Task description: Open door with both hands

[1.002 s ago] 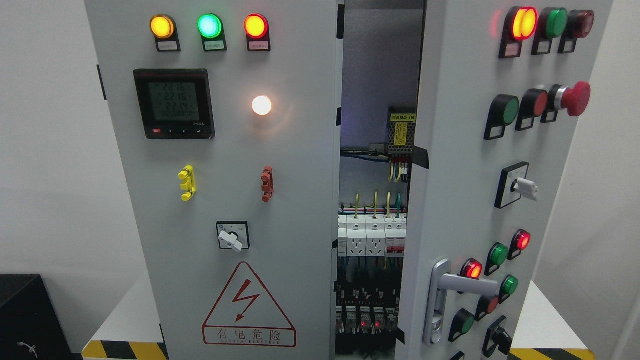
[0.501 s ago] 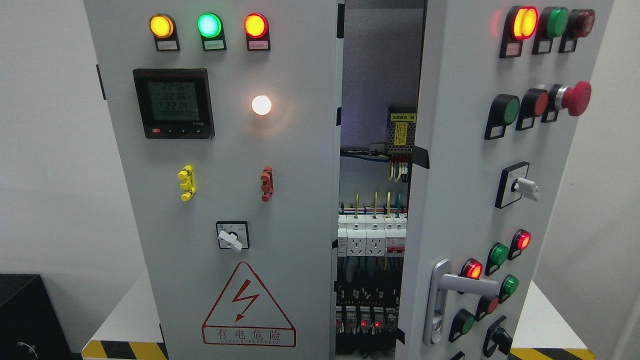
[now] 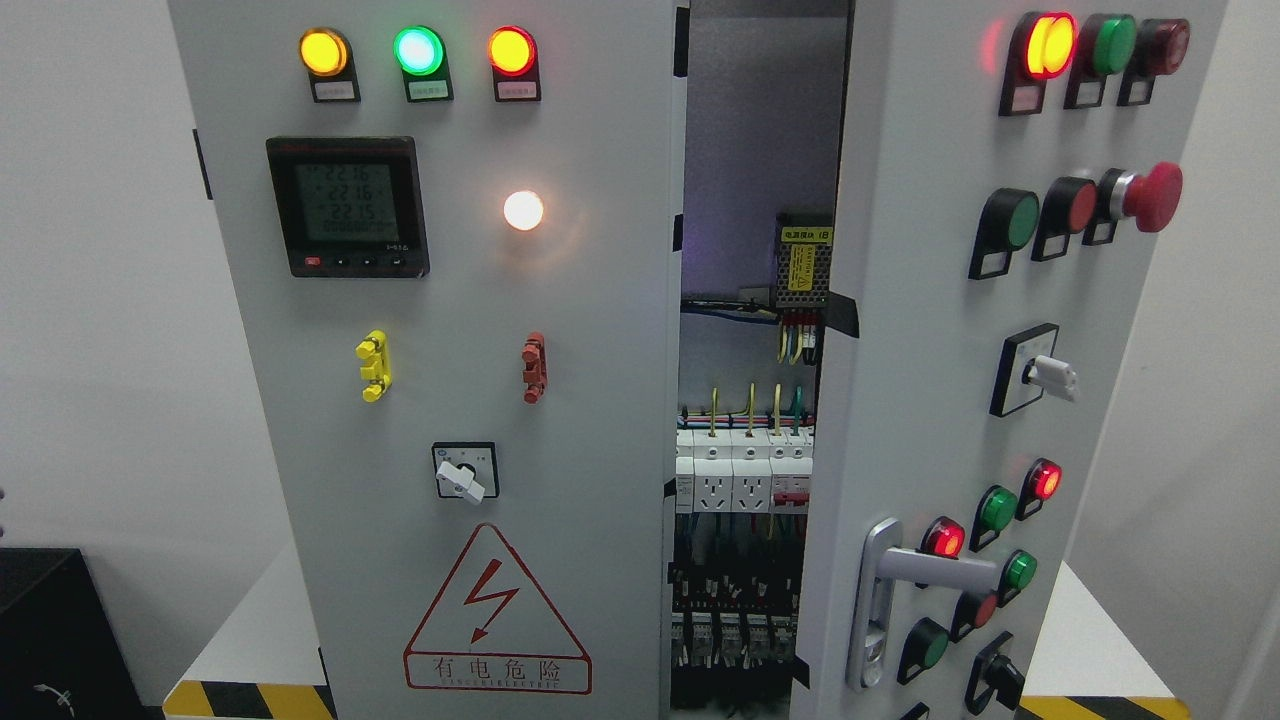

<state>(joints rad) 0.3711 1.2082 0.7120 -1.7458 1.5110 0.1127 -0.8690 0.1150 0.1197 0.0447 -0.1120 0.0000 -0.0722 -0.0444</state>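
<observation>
A grey electrical cabinet fills the head view. Its left door (image 3: 450, 400) carries three lit lamps, a digital meter (image 3: 347, 206), a rotary switch (image 3: 465, 472) and a red lightning warning triangle (image 3: 497, 615). The right door (image 3: 900, 380) stands swung partly open toward me, with a silver lever handle (image 3: 905, 590) low on it and several buttons, among them a red mushroom stop (image 3: 1150, 197). Between the doors a gap shows breakers (image 3: 745, 472), wiring and a power supply (image 3: 803, 262). Only the dark fingertips of one hand show, at the left edge.
The cabinet stands on a white platform (image 3: 1100, 625) with yellow-black hazard tape (image 3: 245, 700) along its front edge. A black box (image 3: 50, 630) sits at the lower left. White walls lie behind on both sides.
The small red indicator lights low inside the cabinet have gone dark; the meter reading flickers by a digit. Doors stay as they were.
</observation>
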